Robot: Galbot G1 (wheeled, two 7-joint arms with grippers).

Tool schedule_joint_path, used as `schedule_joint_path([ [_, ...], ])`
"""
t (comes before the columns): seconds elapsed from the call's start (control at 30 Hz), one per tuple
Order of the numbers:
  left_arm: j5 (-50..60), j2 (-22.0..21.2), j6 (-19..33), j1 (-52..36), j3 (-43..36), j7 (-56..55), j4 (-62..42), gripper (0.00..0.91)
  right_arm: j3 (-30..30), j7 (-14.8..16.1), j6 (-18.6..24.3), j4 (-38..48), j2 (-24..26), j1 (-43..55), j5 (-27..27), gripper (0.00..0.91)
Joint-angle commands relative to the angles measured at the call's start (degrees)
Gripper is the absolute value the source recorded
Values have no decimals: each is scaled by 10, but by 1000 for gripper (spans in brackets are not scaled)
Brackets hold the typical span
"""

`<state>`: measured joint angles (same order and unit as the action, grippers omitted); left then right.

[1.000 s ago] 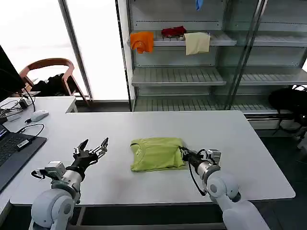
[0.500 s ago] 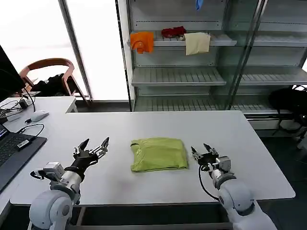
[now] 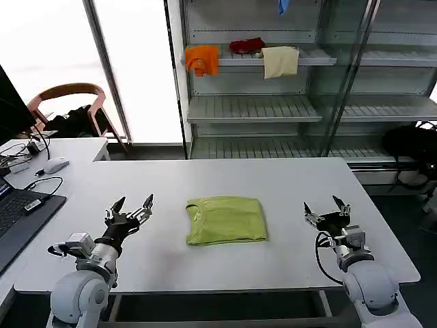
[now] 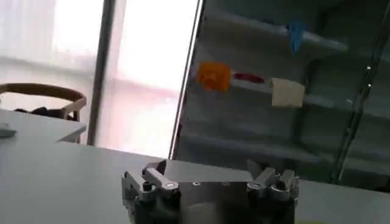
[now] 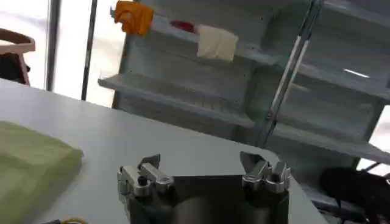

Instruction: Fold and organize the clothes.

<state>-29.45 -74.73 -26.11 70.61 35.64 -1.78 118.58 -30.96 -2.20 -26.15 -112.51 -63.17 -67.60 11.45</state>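
The lime yellow-green T-shirt (image 3: 226,219) lies folded into a flat rectangle at the middle of the white table (image 3: 225,179), its collar toward the left. A corner of it shows in the right wrist view (image 5: 30,170). My left gripper (image 3: 132,207) hovers open above the table, a hand's width left of the shirt, holding nothing. My right gripper (image 3: 327,210) stands open and empty to the right of the shirt, well apart from it. Both grippers' fingers are spread wide in the wrist views (image 4: 210,173) (image 5: 200,163).
A laptop (image 3: 17,215), cables and a mouse (image 3: 55,164) sit on the table's left end. Behind the table stands a shelf rack (image 3: 273,109) holding an orange cloth (image 3: 202,59), a red cloth (image 3: 247,45) and a cream cloth (image 3: 280,61). A chair (image 3: 72,102) stands at the back left.
My right gripper moved off the shirt's right edge and drew away to the right. The shirt stays folded in place. The left gripper has barely moved.
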Motion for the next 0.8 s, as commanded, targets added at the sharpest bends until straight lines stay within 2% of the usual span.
schedule_joint_path([
  [0.03,37,-1,44,0,-8,2,-24,907,-47,11,28,-8,3,-18,-22,907],
  [0.13,49,1,48,1,-11,0,-23,907,-52,14,19,-13,6,-18,-22,907],
  [0.2,52,3,48,3,-12,-3,-23,907,-62,34,12,-18,9,-20,-10,907],
  [0.27,59,4,51,4,-13,-7,-25,907,-65,41,13,-20,9,-21,-8,907],
  [0.4,86,6,78,-1,-14,-29,-43,907,-67,54,13,-15,6,-19,4,907],
  [0.8,90,17,81,-2,-10,-33,-50,907,-53,65,9,-5,-9,-3,14,907],
])
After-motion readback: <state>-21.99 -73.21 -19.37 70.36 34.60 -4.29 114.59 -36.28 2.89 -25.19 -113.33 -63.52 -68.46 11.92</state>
